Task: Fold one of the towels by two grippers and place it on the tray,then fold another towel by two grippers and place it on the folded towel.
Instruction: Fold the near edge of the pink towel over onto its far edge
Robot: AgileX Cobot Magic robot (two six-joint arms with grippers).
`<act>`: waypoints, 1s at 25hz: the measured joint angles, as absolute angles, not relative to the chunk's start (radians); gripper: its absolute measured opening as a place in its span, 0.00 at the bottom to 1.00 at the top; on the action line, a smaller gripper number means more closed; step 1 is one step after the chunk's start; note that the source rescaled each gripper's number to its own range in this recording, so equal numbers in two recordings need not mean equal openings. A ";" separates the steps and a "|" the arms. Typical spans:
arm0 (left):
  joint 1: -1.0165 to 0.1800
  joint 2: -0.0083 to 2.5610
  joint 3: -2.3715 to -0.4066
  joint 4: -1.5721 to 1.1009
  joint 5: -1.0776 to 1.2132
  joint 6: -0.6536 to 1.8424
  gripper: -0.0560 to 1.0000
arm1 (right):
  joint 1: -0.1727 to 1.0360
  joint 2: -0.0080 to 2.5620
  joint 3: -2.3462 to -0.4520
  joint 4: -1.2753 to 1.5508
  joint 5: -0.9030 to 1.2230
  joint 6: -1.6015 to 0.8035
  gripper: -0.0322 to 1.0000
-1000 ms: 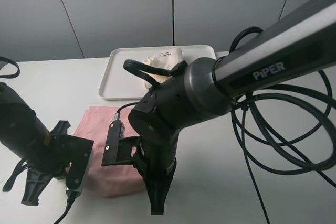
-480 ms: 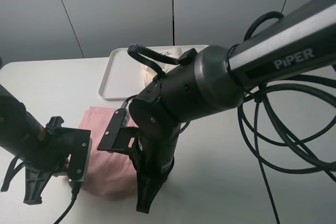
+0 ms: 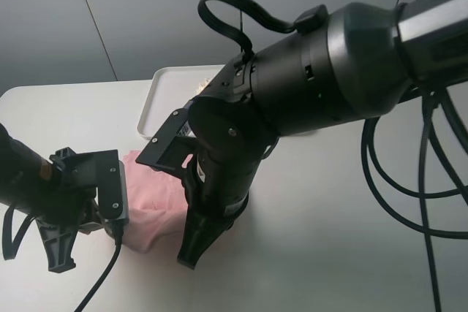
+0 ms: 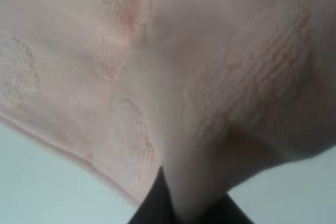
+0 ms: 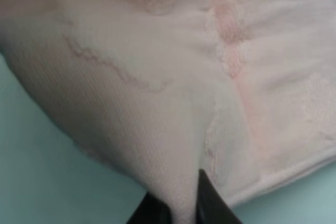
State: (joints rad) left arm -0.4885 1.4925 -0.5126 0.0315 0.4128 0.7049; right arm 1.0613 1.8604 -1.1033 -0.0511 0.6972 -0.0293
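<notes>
The pale pink towel (image 3: 151,212) lies bunched on the white table in front of the tray (image 3: 164,104). Both wrist views are filled with pink towel (image 4: 173,77) (image 5: 173,77). My left gripper (image 4: 189,212) is shut on a pinched fold of it, and my right gripper (image 5: 177,209) is shut on another fold. Seen from above, the left gripper (image 3: 60,253) is at the towel's left and the right gripper (image 3: 191,253) at its near right corner. The cream towel on the tray is almost wholly hidden behind my right arm.
The bulky right arm (image 3: 292,85) covers the middle of the table and most of the tray. Black cables (image 3: 409,202) loop over the table on the right. A grey panelled wall (image 3: 146,12) stands behind the table.
Both grippers have risen, now shut on the pink towel. The towel's near edge has come up and the cloth has bunched. The right arm has risen.
</notes>
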 joint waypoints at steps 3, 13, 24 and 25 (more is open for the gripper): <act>-0.488 1.470 -0.512 0.031 0.410 0.644 0.07 | 1.028 1.847 -1.103 -0.067 0.720 0.011 0.04; -0.488 1.462 -0.511 0.030 0.317 0.494 0.07 | 0.993 1.847 -1.103 -0.086 0.681 0.141 0.04; -0.387 1.462 -0.511 0.030 0.191 0.324 0.07 | 0.987 1.847 -1.103 -0.361 0.647 0.476 0.04; -0.367 1.462 -0.511 0.030 0.188 0.310 0.07 | 0.987 1.847 -1.103 -0.382 0.638 0.496 0.04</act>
State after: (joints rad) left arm -0.3672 1.4616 -0.5105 0.0297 0.1881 0.3102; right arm 0.9875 1.8470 -1.1033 -0.3821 0.6384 0.4965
